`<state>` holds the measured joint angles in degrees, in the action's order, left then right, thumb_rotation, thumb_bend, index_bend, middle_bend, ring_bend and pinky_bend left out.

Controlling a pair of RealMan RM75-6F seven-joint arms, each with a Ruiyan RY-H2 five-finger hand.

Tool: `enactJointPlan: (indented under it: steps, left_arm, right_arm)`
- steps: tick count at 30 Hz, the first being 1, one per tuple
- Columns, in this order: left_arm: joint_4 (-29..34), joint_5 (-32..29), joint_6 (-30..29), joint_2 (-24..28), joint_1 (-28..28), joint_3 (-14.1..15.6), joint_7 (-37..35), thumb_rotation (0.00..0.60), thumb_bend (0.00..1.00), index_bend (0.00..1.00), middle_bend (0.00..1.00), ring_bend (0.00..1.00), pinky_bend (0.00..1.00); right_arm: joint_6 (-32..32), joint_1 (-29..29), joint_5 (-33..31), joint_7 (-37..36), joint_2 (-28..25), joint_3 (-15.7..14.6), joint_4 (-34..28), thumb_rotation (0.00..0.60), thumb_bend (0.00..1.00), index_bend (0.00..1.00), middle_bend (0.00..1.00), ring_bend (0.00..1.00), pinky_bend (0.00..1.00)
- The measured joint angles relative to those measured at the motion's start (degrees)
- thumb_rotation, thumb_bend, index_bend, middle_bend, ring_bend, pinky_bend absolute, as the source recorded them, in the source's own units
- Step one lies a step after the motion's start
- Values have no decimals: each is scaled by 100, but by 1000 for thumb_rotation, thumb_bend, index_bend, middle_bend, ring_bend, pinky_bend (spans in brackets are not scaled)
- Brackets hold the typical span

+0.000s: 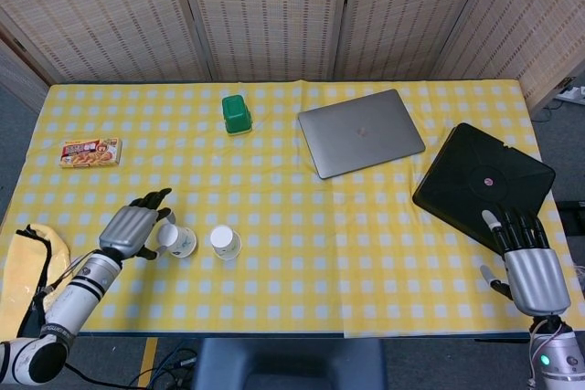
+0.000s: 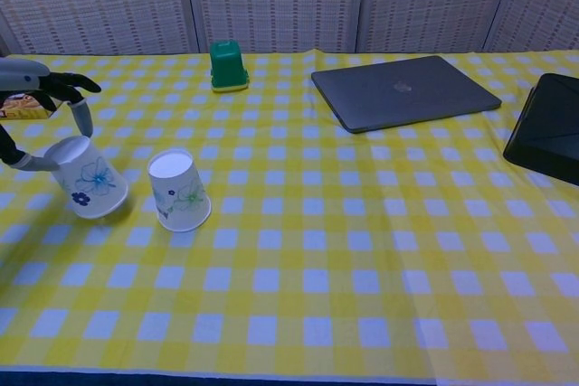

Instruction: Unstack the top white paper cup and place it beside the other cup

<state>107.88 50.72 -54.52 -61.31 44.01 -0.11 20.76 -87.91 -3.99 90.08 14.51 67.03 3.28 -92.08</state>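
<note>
1. Woven screens stand behind the table (image 1: 274,308), which wears a yellow-and-white checked cloth.
2. At 8 o'clock on the table I see my left hand (image 1: 132,228) holding one white paper cup (image 2: 89,189), upside down and tilted, its rim at the cloth. A finger and the thumb flank its base; the other fingers stay apart.
3. Just beside it, toward 3 o'clock, the other cup (image 2: 178,189) stands upside down, apart from the held one. Both carry a small flower print.
4. My right hand (image 1: 527,262) sits at the 4 o'clock corner with fingers straight and spread, holding nothing, its fingertips near the black pad (image 1: 483,183).
5. A closed grey laptop (image 1: 360,131) lies at 1 o'clock, a green box (image 1: 236,113) at 11 o'clock, a food box (image 1: 90,152) at 9 o'clock.
6. The chest view cuts off most of my left hand and shows only an edge of the pad. The food box's print is too small to read; the laptop lid's logo looks like an apple.
7. Something yellow (image 1: 27,267) lies on the table's near left corner; I cannot tell what.
</note>
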Motion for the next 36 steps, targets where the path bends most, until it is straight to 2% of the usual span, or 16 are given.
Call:
enactJointPlan:
  steps: [20,23,29,31,36]
  left_arm:
    - [-432,426,164,-316,-268,-61,-450,600,321,399,0,0,183]
    - [-490,557,165,-352,-316,-76,-531,600,322,335,0,0,183]
    - [-387,795,109,-294,-412,-115,-657,600,322,110,0,0,183]
    - [-277,829,69,-239,-431,-125,-635,600,322,73,0,0,183]
    - [190,918,-166,-1,-497,-136,-413,600,322,63,0,0,183]
  right_arm:
    - [-224,103,209,3,11,-83,1,600,223,61,0,0,0]
    - [-261,120,250,3,14,-96,5,600,222,61,0,0,0]
    - [-347,154,309,-27,7,-103,9,600,222,61,0,0,0]
    - [-382,167,332,-51,-1,-104,11,600,222,61,0,0,0]
    - [-455,199,405,-135,-36,-117,18,600,223,61,0,0,0]
